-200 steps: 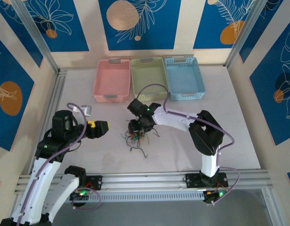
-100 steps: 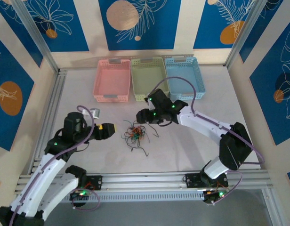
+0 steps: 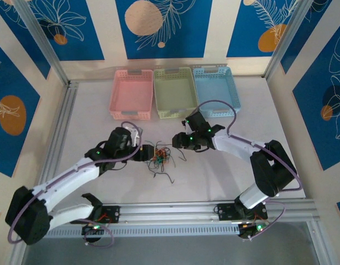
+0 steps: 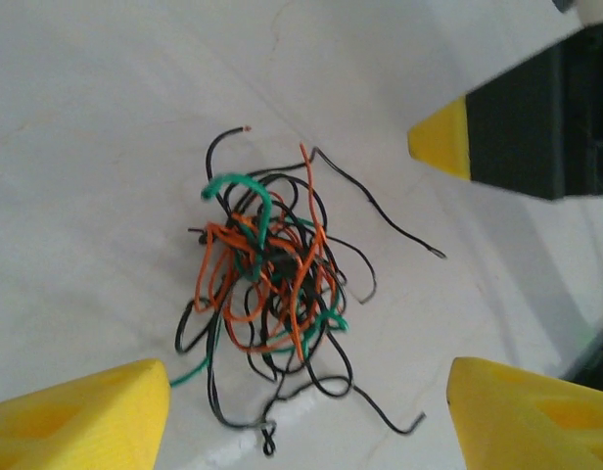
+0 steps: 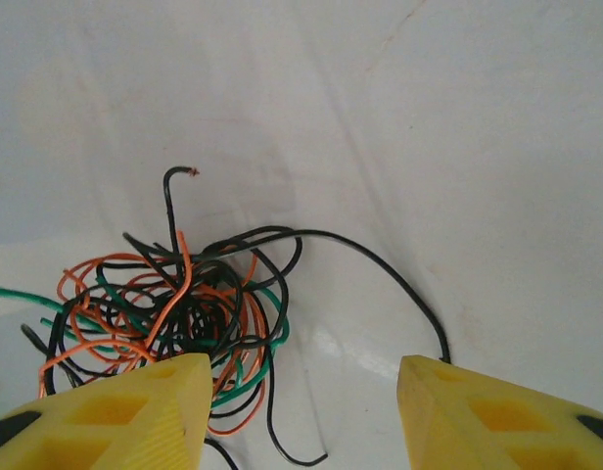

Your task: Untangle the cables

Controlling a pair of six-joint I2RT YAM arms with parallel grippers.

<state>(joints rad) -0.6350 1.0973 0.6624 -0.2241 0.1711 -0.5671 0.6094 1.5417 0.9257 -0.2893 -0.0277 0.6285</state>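
The cables [image 3: 159,156] lie as one tangle of thin black, orange-red and green wires on the white table. In the left wrist view the cables [image 4: 267,284] sit just ahead of my left gripper [image 4: 307,392], whose jaws stand wide apart with nothing between them. From above, the left gripper [image 3: 143,154] is at the tangle's left edge. My right gripper [image 3: 178,141] hovers at its upper right, open. Seen from the right wrist, the cables [image 5: 184,313] reach the left finger of my right gripper [image 5: 301,382], and a black loop ends by the right finger.
Three baskets stand in a row at the back: pink [image 3: 132,94], green [image 3: 173,91] and blue [image 3: 216,91]. An aluminium rail [image 3: 186,208] runs along the near edge. A loose black wire end [image 3: 169,178] trails toward the front.
My left arm has swung right, up to the tangle, with its jaws narrowing somewhat. My right gripper has drawn back from over the tangle to its upper right.
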